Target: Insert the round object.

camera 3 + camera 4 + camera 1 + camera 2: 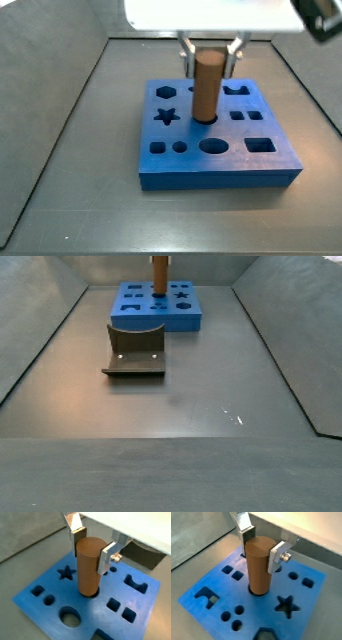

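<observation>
The smooth brown round object (89, 566) is being held upright near its top by the pincer (92, 548), its 2 flat silver fingers (276, 556) pressing its sides. Its lower end is just above the central round hole of the glossy blue block (214, 160) on the grey surface (201, 406).

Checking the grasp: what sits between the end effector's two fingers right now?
The round object, upright, its lower end just above the blue block's central hole. Both wrist views show the end effector fingers flanking its top; nothing else lies between.
</observation>
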